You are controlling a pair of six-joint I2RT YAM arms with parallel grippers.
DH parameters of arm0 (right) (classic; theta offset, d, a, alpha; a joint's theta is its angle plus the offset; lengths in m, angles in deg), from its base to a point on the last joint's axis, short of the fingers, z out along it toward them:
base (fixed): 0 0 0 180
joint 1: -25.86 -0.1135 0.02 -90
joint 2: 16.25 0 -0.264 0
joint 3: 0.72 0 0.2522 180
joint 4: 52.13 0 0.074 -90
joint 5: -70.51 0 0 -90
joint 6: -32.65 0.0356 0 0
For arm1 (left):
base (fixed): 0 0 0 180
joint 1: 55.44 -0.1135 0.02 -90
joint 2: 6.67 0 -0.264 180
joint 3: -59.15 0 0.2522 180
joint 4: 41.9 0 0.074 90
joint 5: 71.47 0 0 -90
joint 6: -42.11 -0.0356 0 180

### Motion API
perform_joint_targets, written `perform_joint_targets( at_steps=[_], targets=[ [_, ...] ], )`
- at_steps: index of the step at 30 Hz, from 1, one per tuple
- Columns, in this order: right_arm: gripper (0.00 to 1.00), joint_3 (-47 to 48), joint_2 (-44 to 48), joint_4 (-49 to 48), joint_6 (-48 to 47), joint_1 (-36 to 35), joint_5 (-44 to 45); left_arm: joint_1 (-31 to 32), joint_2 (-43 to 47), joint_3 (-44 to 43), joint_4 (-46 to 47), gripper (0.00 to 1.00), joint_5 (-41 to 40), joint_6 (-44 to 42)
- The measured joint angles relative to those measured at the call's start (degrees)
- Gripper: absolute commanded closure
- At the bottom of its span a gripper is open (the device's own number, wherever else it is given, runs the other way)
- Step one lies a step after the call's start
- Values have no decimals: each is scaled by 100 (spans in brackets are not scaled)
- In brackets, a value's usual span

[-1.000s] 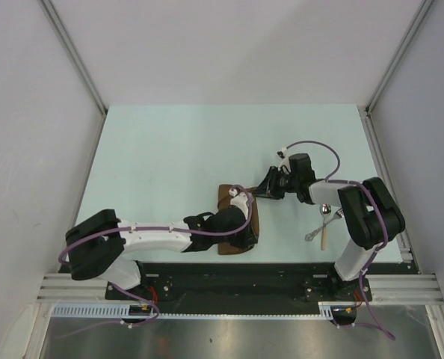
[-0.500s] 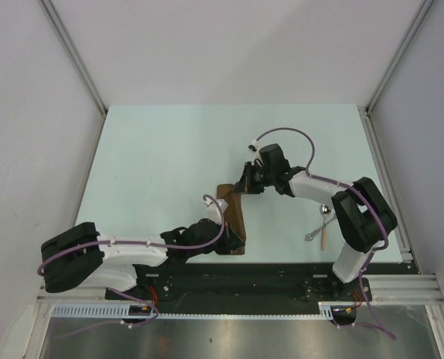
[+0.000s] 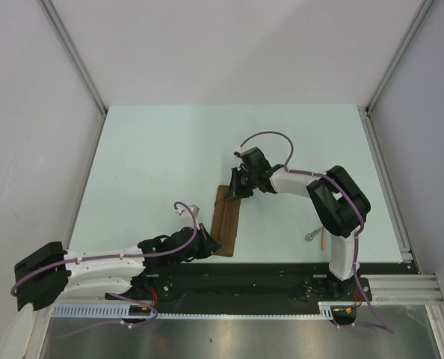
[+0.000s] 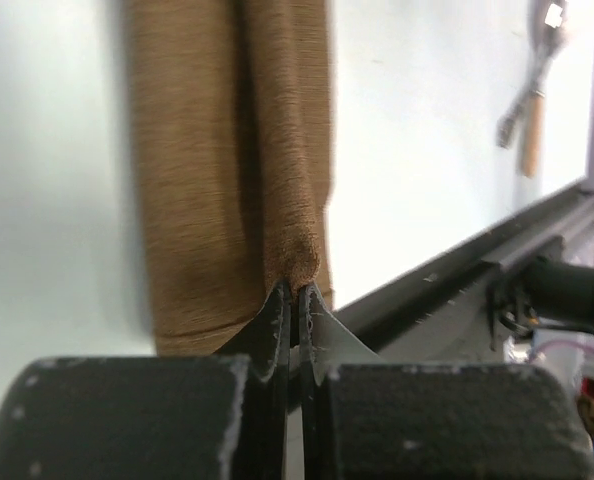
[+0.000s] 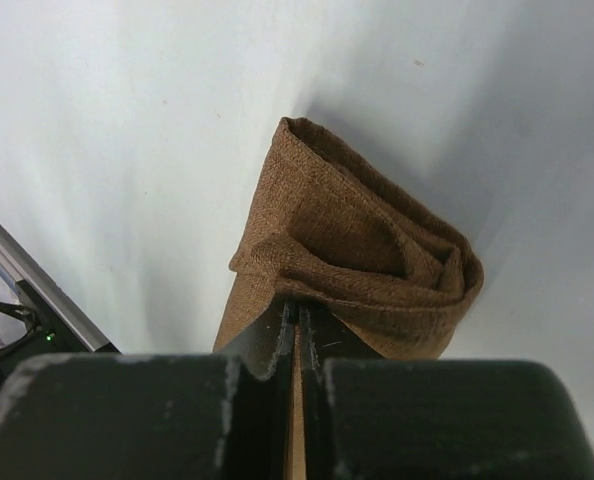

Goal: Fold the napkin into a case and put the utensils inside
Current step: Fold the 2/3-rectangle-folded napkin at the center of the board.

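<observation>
Right jaws just swung in and clamped napkin [image 3: 226, 221] far end, left jaws pinching near end; strip narrower, fold progressing, utensils [image 3: 317, 236] waiting.

Left arm stretched low, right arm bent inward; left gripper [image 3: 209, 244], right gripper [image 3: 233, 193] clamped (jaws pressed together) on napkin [image 3: 226, 217].

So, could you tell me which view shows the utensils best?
The left wrist view: the utensils lie in the open, tan handle clear. The top external view shows them tiny, partly hidden by the right arm. The right wrist view misses them.
</observation>
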Motion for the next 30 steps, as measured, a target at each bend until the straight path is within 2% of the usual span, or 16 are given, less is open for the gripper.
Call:
perform_joint_targets(
  at_steps=[4,8,10,13,16,17,18,19,22,25,30],
  targets=[
    [100,109,-186,-13,17,-50,-20,-111,420,181,-601,99,-210,299],
    [100,164,-306,-127,111,-68,-83,-219,546,186,-1049,89,-378,431],
    [100,162,-326,-192,144,-68,-114,-269,527,149,-1248,76,-444,448],
    [100,175,-358,-295,184,-72,-116,-302,328,-140,-1735,48,-553,374],
    [100,236,-393,-323,199,-72,-109,-302,111,-531,-2100,29,-573,98],
    [100,256,-407,-343,199,-72,-109,-302,52,-667,-2214,21,-577,-17],
    [100,282,-426,-363,201,-72,-109,-302,-2,-841,-2376,7,-570,-168],
    [100,302,-439,-387,201,-68,-107,-304,-22,-999,-2500,3,-568,-363],
    [100,315,-450,-415,201,-61,-107,-448,-63,-1521,-2826,0,-487,-879],
    [100,317,-450,-428,201,-57,-114,-1003,-269,-2011,-2959,0,-197,-1303],
    [100,323,-450,-431,201,-48,-149,-1764,-785,-2345,-2933,0,227,-1867]
  ],
)
